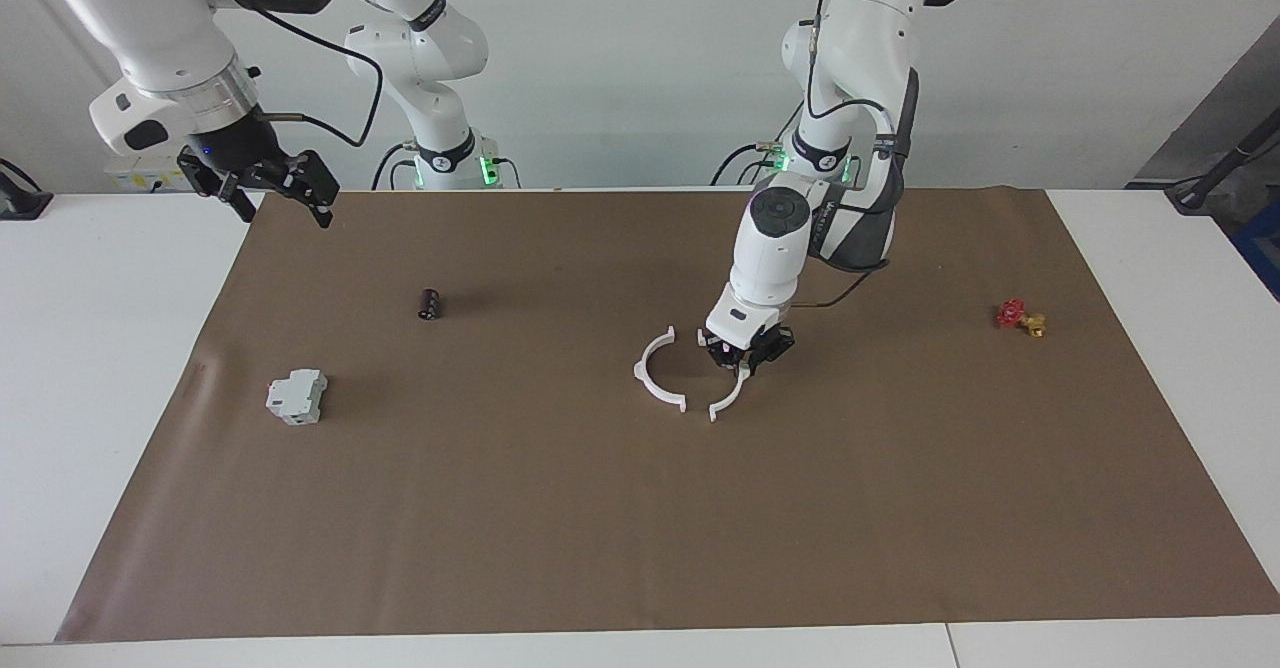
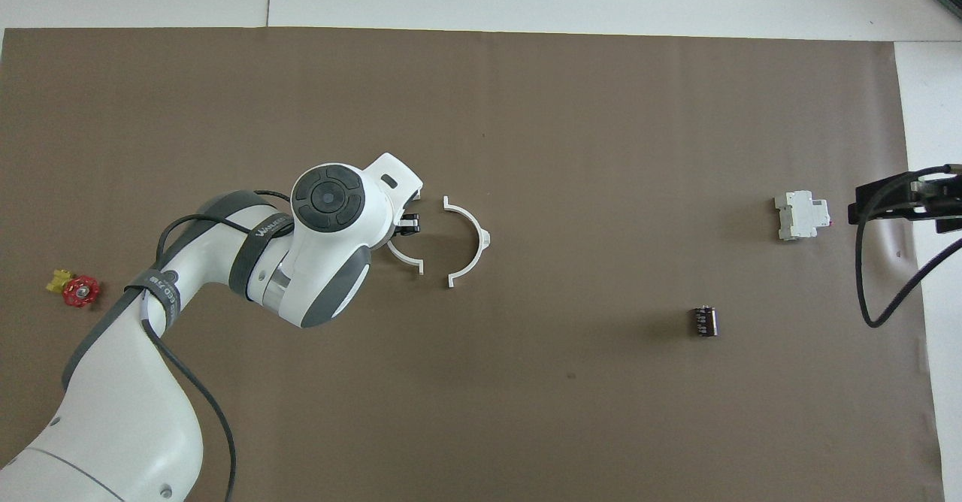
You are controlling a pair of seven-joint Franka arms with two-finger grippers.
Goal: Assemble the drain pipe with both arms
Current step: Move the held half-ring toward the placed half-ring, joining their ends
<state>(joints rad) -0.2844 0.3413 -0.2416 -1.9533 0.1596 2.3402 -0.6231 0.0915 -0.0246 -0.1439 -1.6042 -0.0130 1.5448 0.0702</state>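
Probably a robotics lab: two arms [image 1: 800, 218] over a paper-covered table [image 1: 120, 368].
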